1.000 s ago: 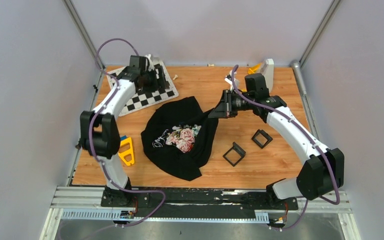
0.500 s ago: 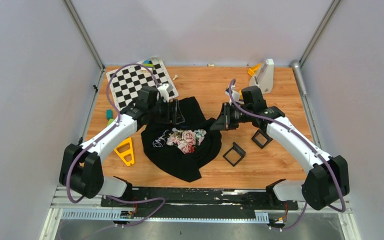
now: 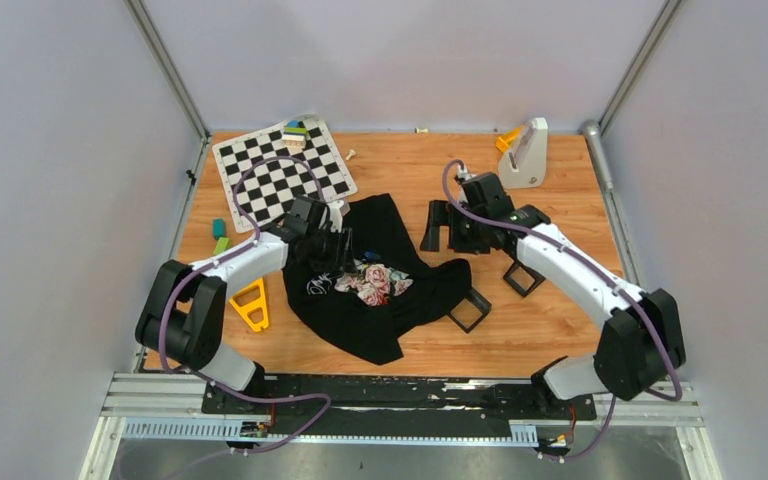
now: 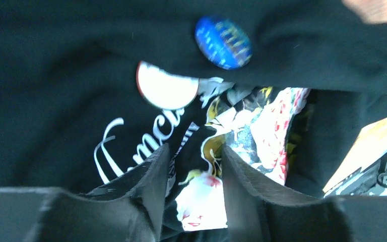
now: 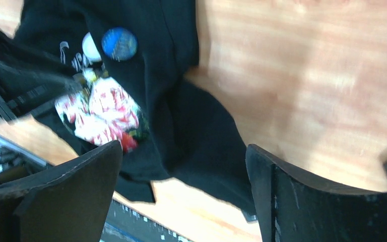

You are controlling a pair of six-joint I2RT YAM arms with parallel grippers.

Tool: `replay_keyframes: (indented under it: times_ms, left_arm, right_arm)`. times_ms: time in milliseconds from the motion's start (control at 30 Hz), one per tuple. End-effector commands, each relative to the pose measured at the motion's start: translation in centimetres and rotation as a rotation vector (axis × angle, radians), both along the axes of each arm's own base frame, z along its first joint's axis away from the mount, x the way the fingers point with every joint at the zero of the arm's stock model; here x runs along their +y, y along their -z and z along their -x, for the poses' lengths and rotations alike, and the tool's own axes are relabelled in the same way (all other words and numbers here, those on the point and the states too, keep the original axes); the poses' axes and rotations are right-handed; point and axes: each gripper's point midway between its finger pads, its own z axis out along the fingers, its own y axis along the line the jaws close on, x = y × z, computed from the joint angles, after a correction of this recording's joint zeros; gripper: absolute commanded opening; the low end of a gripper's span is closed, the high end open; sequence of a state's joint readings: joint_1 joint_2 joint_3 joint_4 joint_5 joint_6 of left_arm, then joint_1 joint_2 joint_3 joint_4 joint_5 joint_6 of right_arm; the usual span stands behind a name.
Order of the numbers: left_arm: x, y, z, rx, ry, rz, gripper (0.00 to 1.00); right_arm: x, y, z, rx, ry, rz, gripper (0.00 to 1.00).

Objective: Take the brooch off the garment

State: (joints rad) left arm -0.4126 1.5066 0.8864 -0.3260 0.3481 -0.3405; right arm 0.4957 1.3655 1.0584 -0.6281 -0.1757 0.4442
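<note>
- Saw both arm bases bolted at the near edge of the wooden table [image 3: 400,165].
- Found a yellow triangular tool [image 3: 253,303] on the left, just beside the near-left hem of the garment [image 3: 370,315].
- Noted the garment as a black shirt with a flower print, crumpled at mid-table. Saw its right edge reaching one black square frame [image 3: 472,310]. Spotted a second frame [image 3: 522,277] lying bare beside the right forearm.
- Caught the left gripper [image 4: 194,151] low over the printed part of the shirt, its fingers set a narrow gap apart with nothing clamped between them. Saw only printed cloth through the gap and could not tell whether the tips touched the fabric.
- Located the brooch [image 4: 223,42] pinned on a black fold just beyond the print, ahead of the left fingers and apart from them. Spotted a white round badge [image 4: 167,92] just beside it, partly tucked under the fold.
- Found the right gripper [image 5: 182,148] spread wide and empty over the shirt's far-right edge and bare wood, well clear of the brooch.
- Noticed a checkerboard [image 3: 282,170] at the far left with coloured blocks [image 3: 297,130] on its far edge.
- Made out a white stand [image 3: 527,152] at the far right.
</note>
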Motion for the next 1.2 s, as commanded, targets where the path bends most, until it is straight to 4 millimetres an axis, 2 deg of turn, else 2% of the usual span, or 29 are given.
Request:
replay_keyframes:
  times_ms: [0,67,133,233,400,500,600,633,700,800,867,900,933,967,1033,1100,1167]
  left_arm:
    - [0.9,2.6,3.5,0.129,0.041,-0.049,0.43]
    - [0.8,2.9,4.8,0.148,0.039,-0.053,0.34]
    - [0.5,2.9,5.9,0.160,0.032,-0.039,0.29]
    - [0.3,3.4,7.2,0.170,0.022,-0.035,0.29]
    - [0.5,4.1,8.1,0.164,-0.003,-0.016,0.30]
    - [0.1,3.1,7.6,0.104,-0.023,0.034,0.31]
    - [0.2,2.0,7.2,0.052,-0.037,0.054,0.33]
    - [0.0,1.2,6.9,0.024,-0.044,0.074,0.37]
    - [-0.4,-0.1,6.5,-0.019,-0.060,0.127,0.40]
    - [-0.4,-1.7,5.8,-0.054,-0.095,0.203,0.46]
    - [-0.1,-2.8,5.4,-0.074,-0.124,0.229,0.57]
    - [0.2,-3.5,5.1,-0.096,-0.142,0.237,0.68]
    - [0.6,-3.7,5.0,-0.102,-0.160,0.235,0.75]
    - [0.9,-4.5,4.8,-0.133,-0.181,0.244,0.89]
    - [1.5,-5.6,4.4,-0.165,-0.230,0.262,0.98]
    - [2.1,-6.6,4.2,-0.183,-0.281,0.291,1.00]
    - [2.2,-7.6,4.0,-0.204,-0.295,0.333,1.00]
  right_arm:
    - [1.9,-1.5,-6.1,-0.131,0.068,0.039,0.95]
    - [3.1,-0.1,-7.5,-0.098,0.057,0.049,0.94]
    - [4.2,1.4,-8.6,-0.072,0.050,0.070,0.93]
    - [5.6,3.9,-9.9,-0.033,0.039,0.095,0.91]
    - [8.2,6.4,-11.1,-0.012,-0.019,0.028,0.88]
    - [10.7,7.8,-10.9,0.011,-0.107,-0.070,0.86]
    - [12.5,9.0,-10.3,0.070,-0.172,-0.139,0.80]
    - [13.2,9.1,-10.0,0.086,-0.196,-0.168,0.75]
    - [14.1,9.1,-9.7,0.104,-0.230,-0.219,0.60]
    - [15.0,7.9,-9.4,0.090,-0.257,-0.279,0.28]
    - [14.9,6.3,-9.4,0.047,-0.246,-0.301,0.09]
    - [14.7,5.2,-9.5,0.017,-0.235,-0.307,0.01]
    - [14.5,3.8,-9.5,-0.017,-0.229,-0.312,0.00]
    - [14.4,2.5,-9.5,-0.047,-0.228,-0.319,0.00]
    - [14.1,-0.5,-9.3,-0.111,-0.231,-0.341,0.00]
    - [13.9,-3.8,-8.8,-0.170,-0.250,-0.373,0.00]
    - [13.8,-6.2,-8.1,-0.198,-0.269,-0.402,0.00]
